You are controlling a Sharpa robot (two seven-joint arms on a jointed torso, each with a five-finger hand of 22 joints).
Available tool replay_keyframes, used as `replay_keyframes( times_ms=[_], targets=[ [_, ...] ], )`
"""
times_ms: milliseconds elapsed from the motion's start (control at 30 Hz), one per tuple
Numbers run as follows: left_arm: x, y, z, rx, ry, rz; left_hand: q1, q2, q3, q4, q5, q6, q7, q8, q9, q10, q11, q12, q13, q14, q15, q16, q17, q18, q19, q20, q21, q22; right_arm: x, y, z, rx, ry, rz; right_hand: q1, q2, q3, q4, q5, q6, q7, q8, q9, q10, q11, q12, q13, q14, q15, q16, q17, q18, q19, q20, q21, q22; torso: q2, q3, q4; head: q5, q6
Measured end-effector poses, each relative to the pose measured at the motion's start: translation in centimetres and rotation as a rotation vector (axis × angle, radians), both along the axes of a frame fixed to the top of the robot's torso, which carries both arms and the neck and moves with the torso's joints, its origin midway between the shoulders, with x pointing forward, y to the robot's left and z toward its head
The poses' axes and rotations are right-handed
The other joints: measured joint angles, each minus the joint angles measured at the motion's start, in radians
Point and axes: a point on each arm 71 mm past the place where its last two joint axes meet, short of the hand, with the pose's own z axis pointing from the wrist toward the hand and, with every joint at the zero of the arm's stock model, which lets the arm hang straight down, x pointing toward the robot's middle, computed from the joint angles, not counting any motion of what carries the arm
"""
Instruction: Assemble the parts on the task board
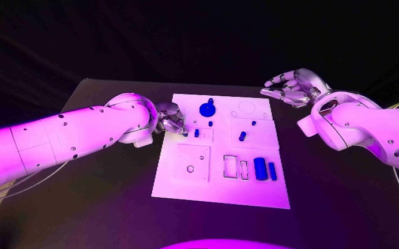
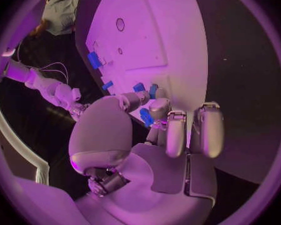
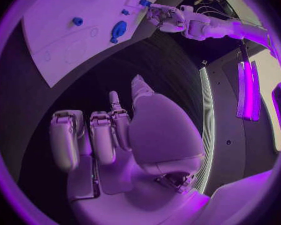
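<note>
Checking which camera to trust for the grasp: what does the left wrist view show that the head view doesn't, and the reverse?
Both views: a small blue part pinched at the left hand fingertips. Both views: blue at the near right of the task board, and the right hand, holding nothing, beyond the board's far right corner. Both: the board and left hand.

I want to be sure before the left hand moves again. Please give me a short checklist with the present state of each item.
1. Left hand holds a small blue part in its fingertips: ok.
2. Left hand is at the left edge of the white task board: ok.
3. Right hand is off the board, holding nothing: ok.
4. Target slot for the held part identified: cannot tell.
5. Two long blue bar parts lie clear of the left hand: ok.
</note>
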Motion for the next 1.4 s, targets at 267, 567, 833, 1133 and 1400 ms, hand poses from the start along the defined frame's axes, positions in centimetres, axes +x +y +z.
replay_keyframes(
  times_ms=[267, 567, 833, 1133, 1400],
  targets=[
    [0.04, 0.02, -0.04, 0.004, 0.003, 0.003, 0.0, 0.0, 0.0, 0.0, 0.0, -0.002, 0.002, 0.0, 0.0, 0.0, 0.0, 0.0, 0.0, 0.0, 0.0, 0.0, 0.0, 0.0, 0.0, 0.0, 0.0, 0.0, -0.01, -0.02, 0.0, 0.0, -0.001, 0.0, 0.0, 0.0, 0.0, 0.0, 0.0, 0.0, 0.0, 0.0, 0.0, 0.0, 0.0, 0.0, 0.0, 0.0, 0.0, 0.0, 0.0, 0.0, 0.0, 0.0, 0.0, 0.0, 0.0, 0.0006, -0.0001, 0.0, -0.003],
    [0.13, -0.13, 0.01, 0.007, 0.002, 0.005, 0.0, 0.0, 0.0, 0.0, 0.0, 0.0, 0.004, 0.0, 0.001, 0.0, 0.0, 0.0, 0.0, 0.0, 0.0, 0.0, 0.0, 0.0, 0.0, 0.0, 0.0, 0.0, -0.03, -0.03, 0.0, 0.001, -0.001, 0.0, 0.0, 0.0, 0.0, 0.0, 0.0, 0.0, 0.0, 0.0, 0.0, 0.0, 0.0, 0.0, 0.0, 0.0, 0.0, 0.0, 0.0, 0.0, 0.0, 0.0, 0.0, 0.0, 0.001, 0.0012, -0.0011, 0.0, -0.004],
    [0.18, -0.34, 0.09, 0.011, 0.005, 0.003, 0.0, 0.0, 0.0, 0.0, 0.0, 0.006, 0.004, 0.001, -0.001, 0.02, -0.001, 0.018, 0.021, 0.002, -0.002, 0.0, 0.0, 0.0, 0.0, 0.0, 0.004, 0.0, -0.06, -0.06, 0.01, 0.001, -0.001, 0.0, 0.0, 0.0, 0.0, 0.0, 0.0, 0.0, 0.0, 0.0, 0.0, 0.0, 0.0, 0.0, 0.0, 0.0, 0.0, 0.0, 0.0, 0.0, 0.0, 0.0, 0.0, 0.001, 0.001, 0.0012, -0.0012, -0.003, -0.005],
    [0.21, -0.8, 0.02, 0.014, 0.011, -0.002, -0.013, -0.003, 0.0, 0.0, -0.002, 0.011, 0.002, 0.001, -0.009, 0.043, -0.011, 0.031, 0.048, 0.0, -0.007, 0.004, 0.0, 0.0, 0.0, 0.0, 0.004, 0.0, -0.09, -0.07, 0.01, 0.001, -0.001, 0.0, 0.0, 0.0, 0.0, 0.0, 0.0, 0.0, 0.0, 0.0, 0.0, 0.0, 0.0, 0.0, 0.0, 0.0, 0.0, 0.0, 0.0, 0.0, 0.0, 0.0, 0.0, 0.001, 0.001, 0.0007, -0.0008, -0.004, -0.008],
    [0.26, -0.82, -0.08, 0.019, 0.016, 0.003, -0.03, -0.009, 0.021, -0.021, -0.002, 0.013, 0.001, 0.0, -0.014, 0.054, -0.014, 0.039, 0.056, 0.002, -0.01, 0.004, 0.0, 0.0, 0.004, -0.004, 0.004, 0.0, -0.11, -0.12, 0.02, 0.001, -0.001, -0.001, 0.0, 0.0, -0.003, -0.003, 0.0, 0.0, 0.0, 0.0, 0.001, 0.0, 0.0, 0.0, 0.0, 0.0, 0.0, 0.0, 0.0, 0.0, 0.0, 0.0, 0.0, 0.0, 0.0, 0.0007, 0.0003, -0.004, -0.01]
  ],
)
